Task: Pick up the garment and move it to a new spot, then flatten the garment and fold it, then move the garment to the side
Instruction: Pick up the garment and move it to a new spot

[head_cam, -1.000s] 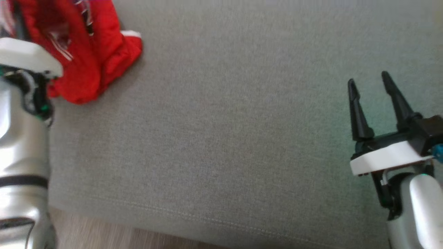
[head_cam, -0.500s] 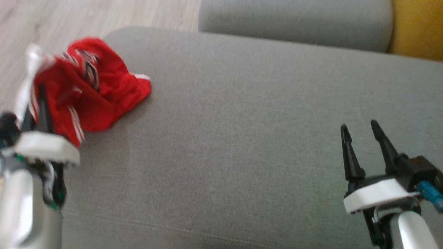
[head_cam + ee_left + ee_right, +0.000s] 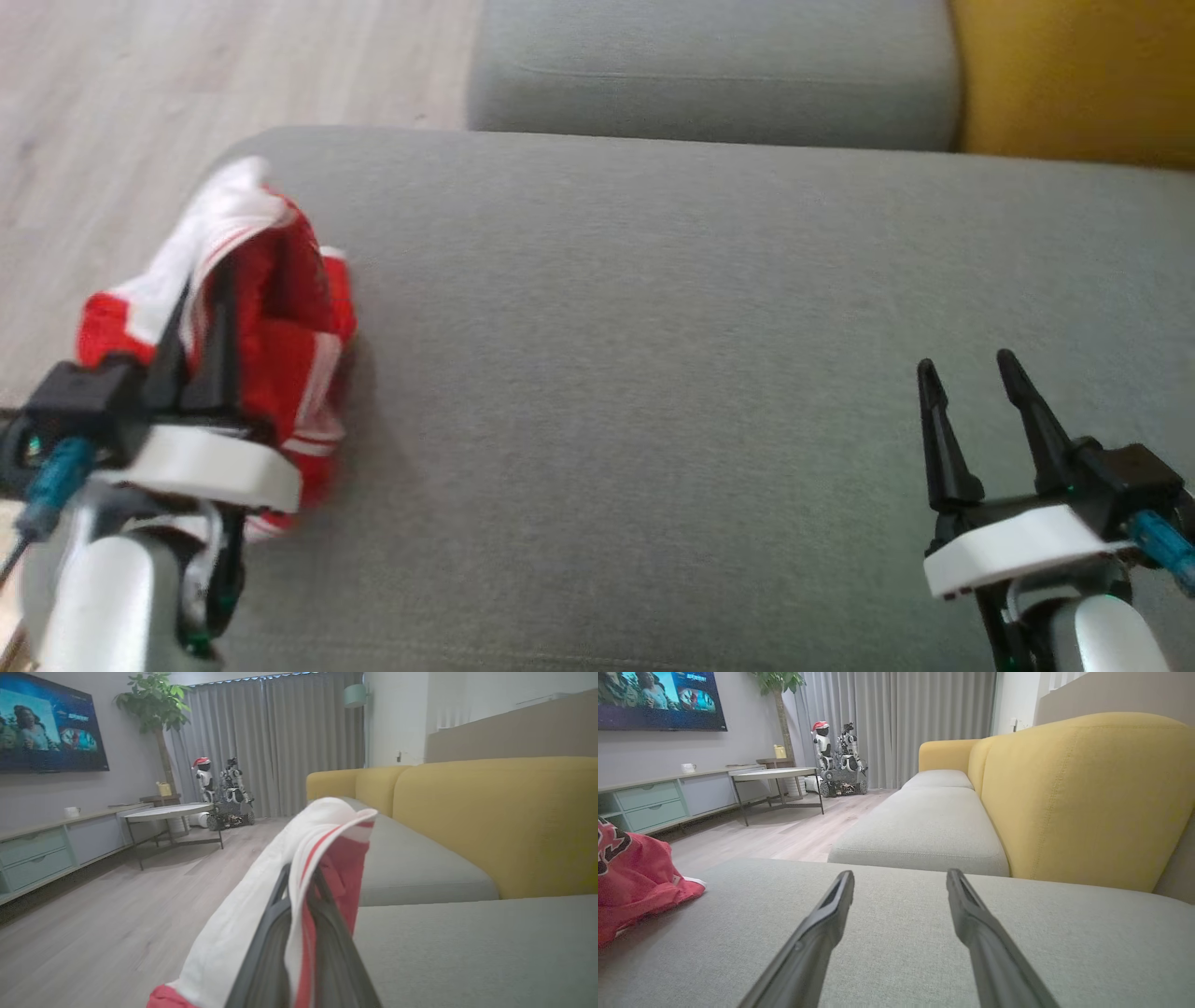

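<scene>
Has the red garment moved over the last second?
Yes. Against the grey cushion's left edge, the red garment's held part has been gathered in from that edge and is now bunched on the left gripper, whose jaws are shut on it.

You see a grey sofa cushion, a yellow backrest beyond it, and wooden floor at its left.
</scene>
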You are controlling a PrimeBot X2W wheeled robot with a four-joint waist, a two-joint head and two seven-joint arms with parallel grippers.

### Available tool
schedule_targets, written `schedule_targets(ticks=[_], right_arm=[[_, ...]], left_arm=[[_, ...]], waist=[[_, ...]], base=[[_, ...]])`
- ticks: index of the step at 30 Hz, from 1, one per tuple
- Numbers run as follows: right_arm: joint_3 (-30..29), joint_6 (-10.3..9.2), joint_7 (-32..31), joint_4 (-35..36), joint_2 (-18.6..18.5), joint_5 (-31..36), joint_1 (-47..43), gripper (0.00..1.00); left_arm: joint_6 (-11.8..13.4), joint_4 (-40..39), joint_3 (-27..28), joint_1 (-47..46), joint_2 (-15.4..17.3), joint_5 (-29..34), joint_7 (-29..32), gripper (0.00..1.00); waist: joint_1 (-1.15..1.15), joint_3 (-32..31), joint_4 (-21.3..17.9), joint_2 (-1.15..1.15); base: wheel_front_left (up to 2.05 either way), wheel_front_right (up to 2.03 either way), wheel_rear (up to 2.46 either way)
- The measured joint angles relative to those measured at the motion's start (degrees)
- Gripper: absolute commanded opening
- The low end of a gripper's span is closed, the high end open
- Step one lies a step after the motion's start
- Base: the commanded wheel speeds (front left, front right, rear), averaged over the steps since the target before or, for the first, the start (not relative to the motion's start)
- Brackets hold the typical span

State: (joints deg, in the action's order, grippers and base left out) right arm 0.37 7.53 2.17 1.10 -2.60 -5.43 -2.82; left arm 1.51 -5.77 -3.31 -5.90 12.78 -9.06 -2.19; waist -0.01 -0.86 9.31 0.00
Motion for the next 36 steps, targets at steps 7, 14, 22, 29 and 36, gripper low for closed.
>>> schedule_targets(ticks=[7,14,22,29,36], right_arm=[[0.4,0.00,-0.5,0.7,0.0,-1.2,0.9,1.00],[1.1,0.00,-0.4,1.2,0.0,-3.1,3.3,1.00],[2.8,0.00,2.6,-0.3,0.0,-6.4,7.8,1.00],[4.8,0.00,5.7,-3.3,0.0,-9.1,11.1,1.00],[5.6,0.00,7.5,-5.8,0.0,-10.0,12.8,1.00]], left_arm=[[-1.6,-3.4,-6.0,-1.2,-0.8,1.1,3.9,0.00],[-3.1,0.8,-10.7,-8.3,-3.4,1.4,4.7,0.00],[-4.6,9.8,-14.3,-20.5,-5.7,3.0,4.6,0.00],[-5.6,23.2,-17.7,-29.6,-8.2,3.4,4.6,0.00],[-6.1,33.8,-19.9,-32.4,-9.3,2.3,3.8,1.00]], waist=[[0.00,1.5,-6.7,0.00],[0.00,4.5,-15.1,0.00],[0.01,10.8,-24.2,0.00],[0.02,17.5,-30.0,0.00],[0.02,21.5,-33.7,0.00]], base=[[0.00,0.00,0.00],[0.00,0.00,0.00],[0.00,0.00,0.00],[0.00,0.00,0.00],[0.00,0.00,0.00]])
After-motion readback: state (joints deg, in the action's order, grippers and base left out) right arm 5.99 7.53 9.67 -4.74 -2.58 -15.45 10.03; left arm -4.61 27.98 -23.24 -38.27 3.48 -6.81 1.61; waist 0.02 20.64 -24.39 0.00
